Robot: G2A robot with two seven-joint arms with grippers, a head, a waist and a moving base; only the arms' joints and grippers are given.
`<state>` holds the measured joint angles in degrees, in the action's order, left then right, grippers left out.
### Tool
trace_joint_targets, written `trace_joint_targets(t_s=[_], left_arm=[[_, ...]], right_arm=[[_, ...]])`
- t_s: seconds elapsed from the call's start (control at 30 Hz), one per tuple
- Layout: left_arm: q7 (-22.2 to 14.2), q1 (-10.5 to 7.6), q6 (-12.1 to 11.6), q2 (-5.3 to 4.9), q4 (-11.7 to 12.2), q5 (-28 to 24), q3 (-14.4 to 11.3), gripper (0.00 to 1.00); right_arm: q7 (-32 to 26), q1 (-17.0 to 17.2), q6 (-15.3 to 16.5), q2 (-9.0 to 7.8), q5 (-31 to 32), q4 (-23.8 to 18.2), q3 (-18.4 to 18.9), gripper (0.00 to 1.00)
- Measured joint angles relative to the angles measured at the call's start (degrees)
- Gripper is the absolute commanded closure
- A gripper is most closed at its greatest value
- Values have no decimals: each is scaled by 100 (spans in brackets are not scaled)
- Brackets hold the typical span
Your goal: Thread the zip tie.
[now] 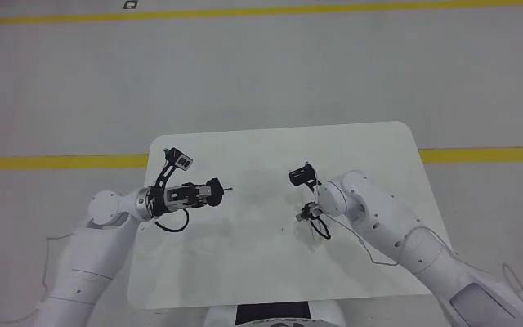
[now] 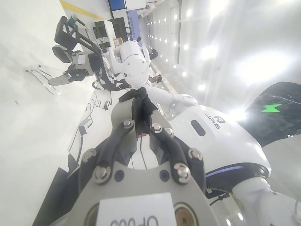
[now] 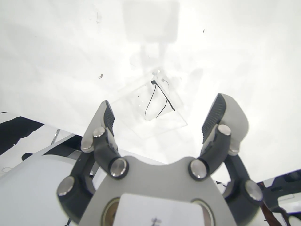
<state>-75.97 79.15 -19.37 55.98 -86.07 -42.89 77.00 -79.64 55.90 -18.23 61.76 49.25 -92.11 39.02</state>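
The left gripper is sitting at 9 o'clock from the middle of the table. Its jaws are pressing fully together on a black zip tie. The tie's thin tip is poking out past the jaw tips toward 3 o'clock, and a fine length of strap is running back between the jaws toward the wrist.

The right gripper is hanging at 3 o'clock from the middle, well apart from the left one. Its jaws are standing wide open and gripping nothing. Straight ahead of them, in the gap between the two pads, loose zip ties are lying in a clear tray on the table. Whether the jaw tips are touching the tray cannot be told.

The loose ties are showing as thin, black, slightly bowed strands crossing one another, one with a small square head. The tray is looking flat, transparent and square-cornered, like plastic. The jaws are showing pale grey, rounded shells with black ribbed pads and dark linkages pinned by shiny rivets. The table is looking white and smooth, with rounded corners.
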Motion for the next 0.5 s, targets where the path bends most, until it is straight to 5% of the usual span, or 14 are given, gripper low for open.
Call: trace_joint_targets(t_s=[0.5], left_arm=[[0, 0, 0, 0, 0, 0, 0, 100]], right_arm=[[2, 143, -71, -4, -379, 131, 274, 0]])
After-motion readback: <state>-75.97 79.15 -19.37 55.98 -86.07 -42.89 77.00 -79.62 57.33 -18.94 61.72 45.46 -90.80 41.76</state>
